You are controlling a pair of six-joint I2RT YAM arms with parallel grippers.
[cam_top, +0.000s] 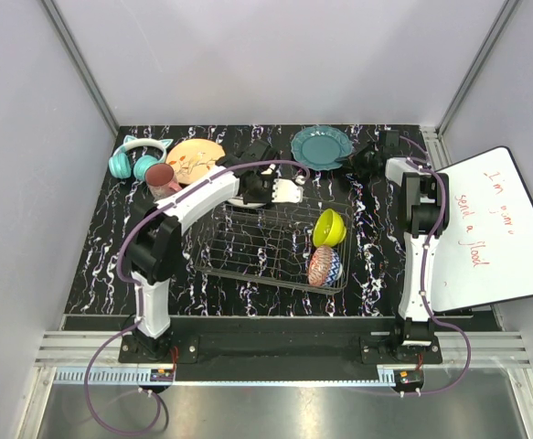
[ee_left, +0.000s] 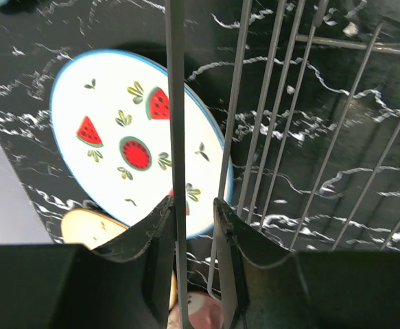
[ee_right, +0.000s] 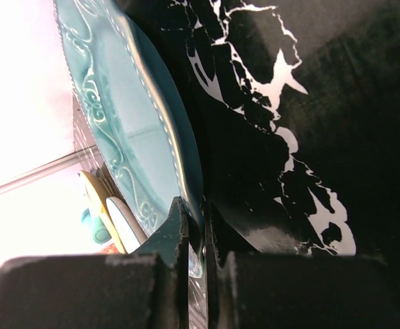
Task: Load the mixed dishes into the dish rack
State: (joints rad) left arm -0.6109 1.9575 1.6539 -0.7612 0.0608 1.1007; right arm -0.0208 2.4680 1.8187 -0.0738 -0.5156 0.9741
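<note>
Right wrist — right gripper (ee_right: 196,221) pinched on rim of round teal embossed plate (ee_right: 131,130); dark wire dish rack (cam_top: 248,243) lies near-left of plate — right arm nearer.

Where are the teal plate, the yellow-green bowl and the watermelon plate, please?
teal plate (cam_top: 321,145): top external view, centre of its face.
yellow-green bowl (cam_top: 329,228): top external view, middle of the bowl.
watermelon plate (ee_left: 134,152): left wrist view, centre melon print.

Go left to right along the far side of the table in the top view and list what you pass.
teal cat-ear headphones → tan floral plate → teal plate → whiteboard, which leans at the right edge.
</note>
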